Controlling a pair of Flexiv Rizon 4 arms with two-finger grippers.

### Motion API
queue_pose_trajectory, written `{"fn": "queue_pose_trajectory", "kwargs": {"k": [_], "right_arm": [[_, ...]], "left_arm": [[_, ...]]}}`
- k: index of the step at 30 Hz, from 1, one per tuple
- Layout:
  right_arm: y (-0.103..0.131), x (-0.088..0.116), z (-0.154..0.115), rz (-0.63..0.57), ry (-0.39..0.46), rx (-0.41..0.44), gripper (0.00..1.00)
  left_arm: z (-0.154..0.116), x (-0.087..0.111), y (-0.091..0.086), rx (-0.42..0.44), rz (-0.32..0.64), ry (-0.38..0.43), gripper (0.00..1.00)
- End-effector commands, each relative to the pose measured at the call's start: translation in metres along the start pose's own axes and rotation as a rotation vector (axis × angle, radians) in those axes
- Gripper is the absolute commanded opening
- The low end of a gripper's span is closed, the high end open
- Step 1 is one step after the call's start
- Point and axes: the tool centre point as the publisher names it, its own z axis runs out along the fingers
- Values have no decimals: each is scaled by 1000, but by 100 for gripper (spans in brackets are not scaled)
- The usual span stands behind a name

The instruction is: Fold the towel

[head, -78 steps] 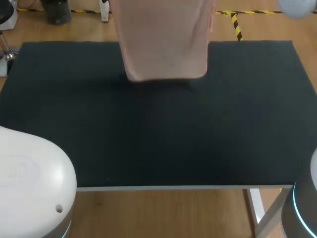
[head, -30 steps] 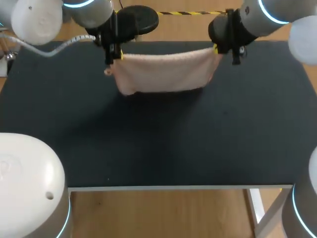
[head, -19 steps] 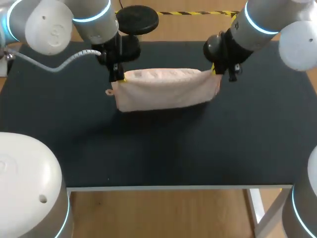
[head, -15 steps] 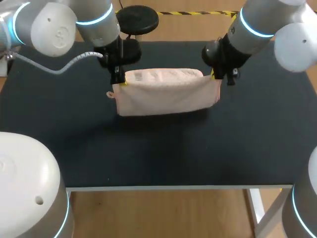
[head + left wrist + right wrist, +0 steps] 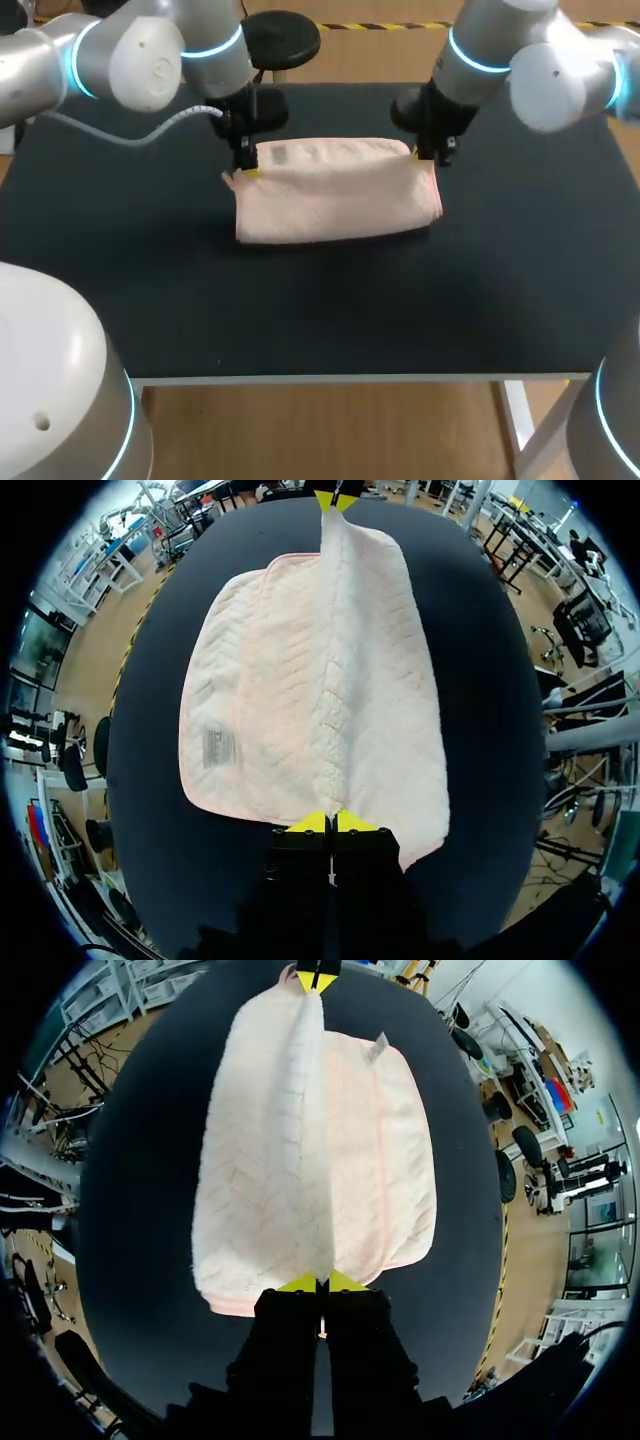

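The pale pink terry towel [image 5: 335, 195] hung in the air between the two arms a second ago; it now lies partly on the black tabletop [image 5: 320, 320], toward 12 o'clock of its middle. The arms have come down and drawn toward 6 o'clock, but the held edge is still up above the lower layer. A strip of that lower layer, with its grey printed label [image 5: 218, 747], shows past the held edge on the 12 o'clock side.

The left arm [image 5: 150, 50] has its jaws clenched on the towel's 10 o'clock corner, and the right arm [image 5: 500, 50] has its jaws clenched on the 2 o'clock corner. In both wrist views the cloth [image 5: 310, 700] runs as a raised ridge from one pair of yellow tips to the other, so the top edge is not yet flat.

I judge this fold nearly done: what remains is lowering the held edge onto the lower layer, letting go and lifting clear without dragging the corners. Nothing else rests on the tabletop near the towel; a white cable [image 5: 130, 128] loops from the left arm at 10 o'clock, well apart from the cloth
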Motion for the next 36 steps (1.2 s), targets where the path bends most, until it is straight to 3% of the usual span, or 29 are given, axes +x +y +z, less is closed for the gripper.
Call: {"fn": "queue_pose_trajectory", "kwargs": {"k": [1, 11, 17, 25, 26, 27, 28, 36], "right_arm": [[6, -37, 42, 10, 83, 20, 0], [4, -71, 51, 31, 63, 52, 0], [4, -84, 49, 28, 45, 61, 0], [-1, -85, 54, 47, 39, 90, 0], [-2, -85, 55, 49, 37, 91, 11], [-2, -84, 55, 52, 35, 96, 41], [-3, -84, 55, 71, 24, 106, 100], [-11, -87, 42, 151, -113, 58, 100]], "left_arm": [[22, -37, -2, -8, -4, 152, 0], [19, -72, 4, -15, -13, 133, 0], [23, -79, 5, -18, -22, 139, 0], [27, -83, 6, -14, -25, 164, 0], [28, -83, 7, -9, -22, 169, 14], [28, -83, 7, -9, -20, 171, 41], [28, -83, 7, -5, -19, 171, 100], [11, -82, 14, 25, -15, 129, 100]]}}
